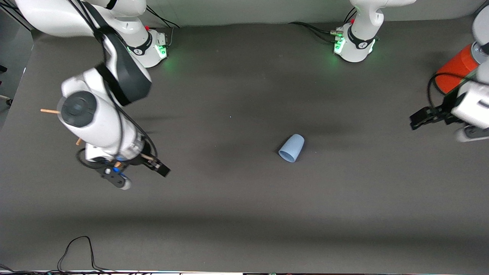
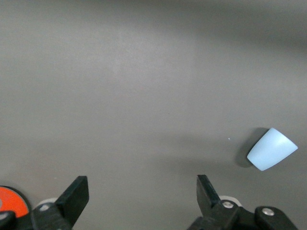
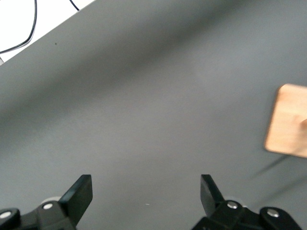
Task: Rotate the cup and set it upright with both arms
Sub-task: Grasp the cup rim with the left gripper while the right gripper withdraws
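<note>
Pale blue tumbler (image 1: 292, 148) on its side mid-table, untouched. Left gripper (image 1: 420, 118) and right gripper (image 1: 158, 168) wide, empty, probably staged for approach.

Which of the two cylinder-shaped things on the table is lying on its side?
The small pale blue cup, alone mid-table. The large orange cylinder stands at the left arm's end of the table.

A dark grey desk (image 1: 237, 214) carried the scene, plain and matte across its whole top. At about three o'clock in the front view, at the left arm's end of the desk, stood a large orange cylinder (image 1: 456, 70), partly hidden. At about nine o'clock, at the right arm's end, thin wooden pegs (image 1: 49, 111) poked out; the right wrist view showed a pale wooden base (image 3: 289, 120) resting on the desk, and a black cable (image 1: 76, 250) looped at seven o'clock near the front edge.
</note>
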